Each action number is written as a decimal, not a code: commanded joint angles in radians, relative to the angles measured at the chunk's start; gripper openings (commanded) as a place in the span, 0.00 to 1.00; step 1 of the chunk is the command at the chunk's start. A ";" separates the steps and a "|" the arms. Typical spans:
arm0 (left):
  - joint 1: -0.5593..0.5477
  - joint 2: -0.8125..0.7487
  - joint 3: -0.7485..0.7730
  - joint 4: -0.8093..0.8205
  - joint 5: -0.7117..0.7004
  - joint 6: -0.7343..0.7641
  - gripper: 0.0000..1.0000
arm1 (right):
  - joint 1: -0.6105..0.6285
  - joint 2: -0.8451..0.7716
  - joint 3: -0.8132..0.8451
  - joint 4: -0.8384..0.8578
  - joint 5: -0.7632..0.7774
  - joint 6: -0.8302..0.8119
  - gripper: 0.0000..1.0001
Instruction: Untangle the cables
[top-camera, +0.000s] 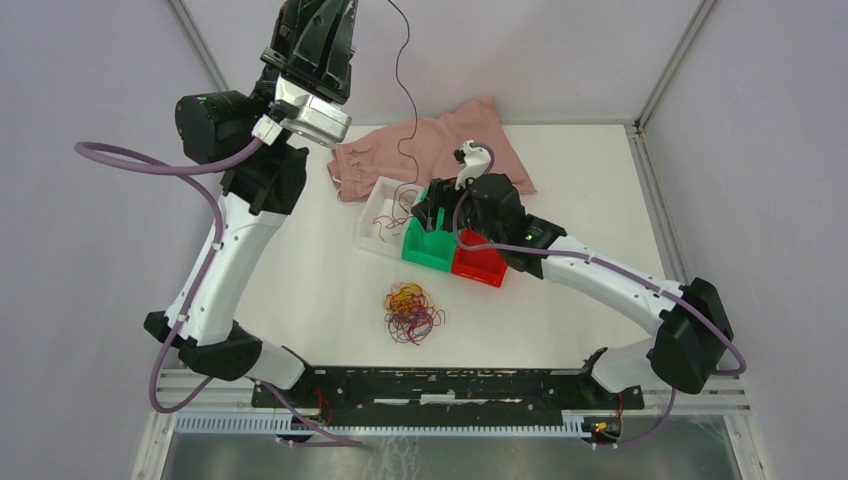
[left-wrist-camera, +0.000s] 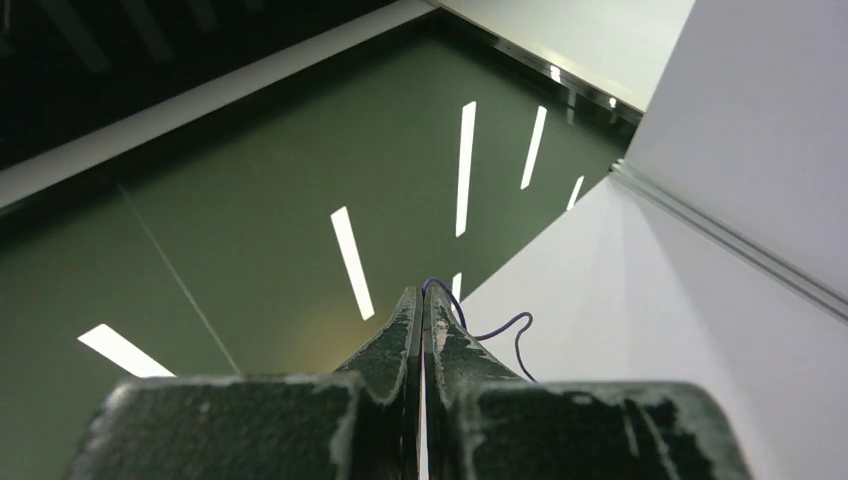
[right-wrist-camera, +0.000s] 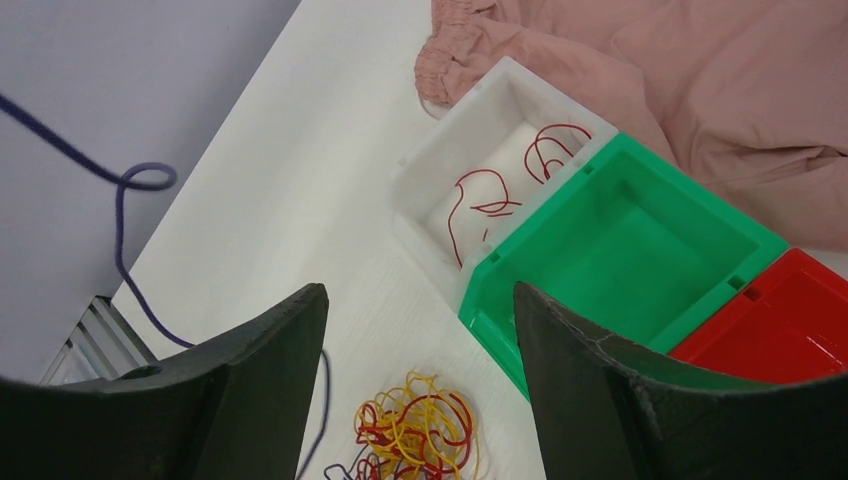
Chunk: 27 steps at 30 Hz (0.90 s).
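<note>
The cables lie as a fist-sized clump (top-camera: 410, 312) of red, yellow and purple strands on the white table, in front of the bins. It also shows in the right wrist view (right-wrist-camera: 420, 432). My left gripper (top-camera: 318, 32) is raised high at the back left and is shut on one purple cable (top-camera: 400, 100), pinched at the fingertips (left-wrist-camera: 425, 292). That strand hangs down past the pink cloth, and in the right wrist view (right-wrist-camera: 120, 205) it runs on towards the clump. My right gripper (top-camera: 432, 213) hovers open and empty (right-wrist-camera: 420, 300) above the bins. Red cables (right-wrist-camera: 490, 200) lie in the white bin.
A white bin (top-camera: 372, 228), a green bin (top-camera: 428, 252) and a red bin (top-camera: 480, 266) stand in a row mid-table. They also show in the right wrist view: white (right-wrist-camera: 440, 150), green (right-wrist-camera: 620, 250), red (right-wrist-camera: 790, 320). A pink cloth (top-camera: 440, 148) lies behind them. Enclosure walls surround the table.
</note>
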 joint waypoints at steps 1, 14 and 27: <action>-0.008 0.008 0.074 0.065 -0.040 0.084 0.03 | -0.004 -0.042 -0.034 0.016 0.019 0.020 0.75; -0.026 -0.105 -0.293 0.055 -0.033 0.122 0.03 | -0.016 -0.068 -0.012 -0.082 0.154 -0.030 0.76; -0.037 -0.128 -0.390 0.037 -0.053 0.117 0.03 | -0.082 -0.067 -0.010 -0.137 0.166 -0.030 0.77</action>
